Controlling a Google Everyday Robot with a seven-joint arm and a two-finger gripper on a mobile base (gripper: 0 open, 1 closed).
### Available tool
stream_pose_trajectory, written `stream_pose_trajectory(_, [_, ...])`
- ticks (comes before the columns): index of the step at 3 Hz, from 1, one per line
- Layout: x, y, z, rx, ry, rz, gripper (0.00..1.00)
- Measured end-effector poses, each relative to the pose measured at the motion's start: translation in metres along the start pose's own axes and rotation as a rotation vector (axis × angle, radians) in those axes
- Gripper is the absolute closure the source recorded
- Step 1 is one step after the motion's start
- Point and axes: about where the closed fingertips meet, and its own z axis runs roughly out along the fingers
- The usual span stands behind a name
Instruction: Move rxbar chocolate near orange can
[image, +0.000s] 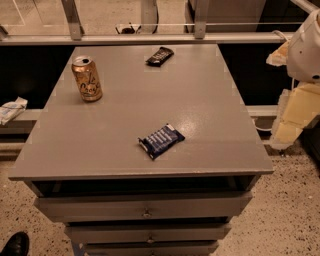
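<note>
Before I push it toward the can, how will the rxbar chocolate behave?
The rxbar chocolate lies flat, so it probably slides, not rolls. Its small wrapper looks light. The gripper is beyond the table, off its right edge.

Dark rxbar chocolate (160, 56) lies flat (slightly askew) at the tabletop's (210, 115) far edge; the orange can (87, 78) stands upright far-left, well apart; the tool (294, 122) hangs off right.

Looks like a robot test space in some office-type building, not a home. A grey drawer unit (145, 205) with a plain tabletop (150, 95) stands on a speckled terrazzo floor (295, 210), with a metal-framed glass railing (150, 39) behind it and someone's black shoe (15, 244) bottom left. The robot's gripper (292, 117) hangs at the right edge, beside the tabletop.
</note>
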Motion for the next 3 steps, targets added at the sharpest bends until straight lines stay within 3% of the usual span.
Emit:
stream_pose_trajectory(1, [0.000, 0.000, 0.000, 0.000, 0.000, 0.000, 0.00])
stream_pose_trajectory(2, [-0.012, -0.015, 0.018, 0.010, -0.040, -0.002, 0.00])
stream_pose_trajectory(3, [-0.055, -0.070, 0.068, 0.034, -0.210, 0.027, 0.00])
